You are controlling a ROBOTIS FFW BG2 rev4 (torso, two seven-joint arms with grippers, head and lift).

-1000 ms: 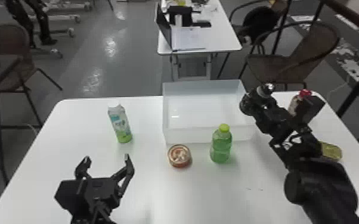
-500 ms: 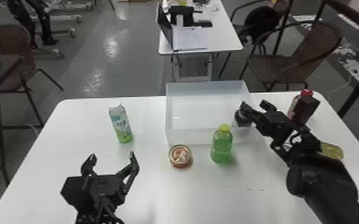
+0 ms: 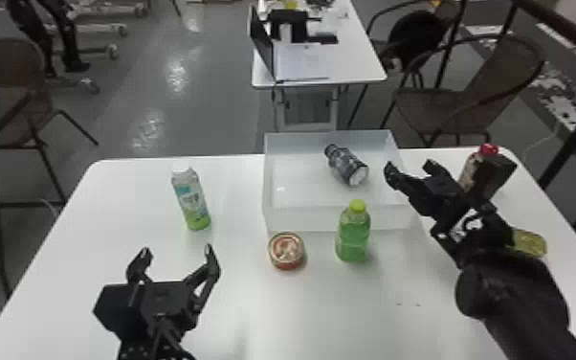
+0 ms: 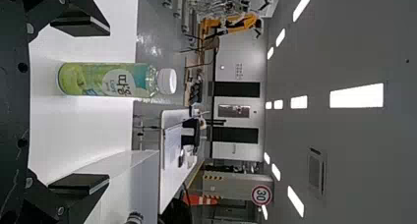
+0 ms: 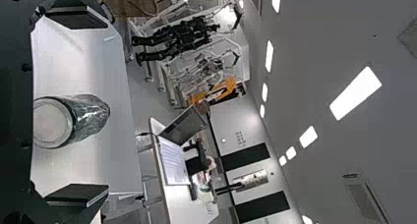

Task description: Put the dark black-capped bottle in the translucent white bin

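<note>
White table (image 3: 234,306), translucent white bin (image 3: 301,219), dark black-capped bottle (image 3: 347,165) lying inside it.
With the head view read as a clock face centred on the bin: right gripper (image 3: 409,167) by the rim at 3 o'clock, open, its fingers spread; left gripper (image 3: 177,250) over the table at 8, also open; white-capped bottle (image 3: 190,198) upright at 9; green bottle (image 3: 353,234) upright at 5, near the bin wall; red-capped bottle (image 3: 489,150) well out at 3, the right gripper's dark housing (image 3: 492,172) partly in front of it; round tin (image 3: 286,250) at 7. The dark bottle is on its side, just toward 1 from the bin's middle, cap pointing between 10 and 11, base between 4 and 5.
</note>
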